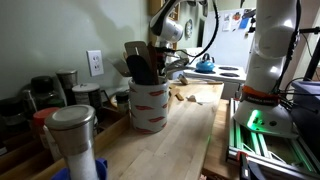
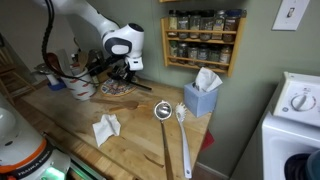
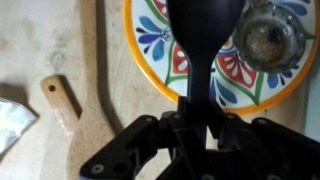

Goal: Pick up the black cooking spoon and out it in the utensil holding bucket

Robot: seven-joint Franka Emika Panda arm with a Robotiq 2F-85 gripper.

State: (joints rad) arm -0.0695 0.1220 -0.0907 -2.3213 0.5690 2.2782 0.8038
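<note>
In the wrist view my gripper is shut on the handle of the black cooking spoon. The spoon's bowl hangs over a colourful patterned plate. The utensil bucket is white with red markings and holds several dark utensils; it stands in front of the gripper in an exterior view. In an exterior view the gripper is above the plate, with the bucket just beside it. The spoon is hidden behind the bucket in one exterior view, but shows as a dark shape over the plate in the other.
A glass item sits on the plate. A wooden utensil lies on the counter. A blue tissue box, a metal strainer, a white pasta server and a crumpled napkin lie nearby. A steel canister stands near.
</note>
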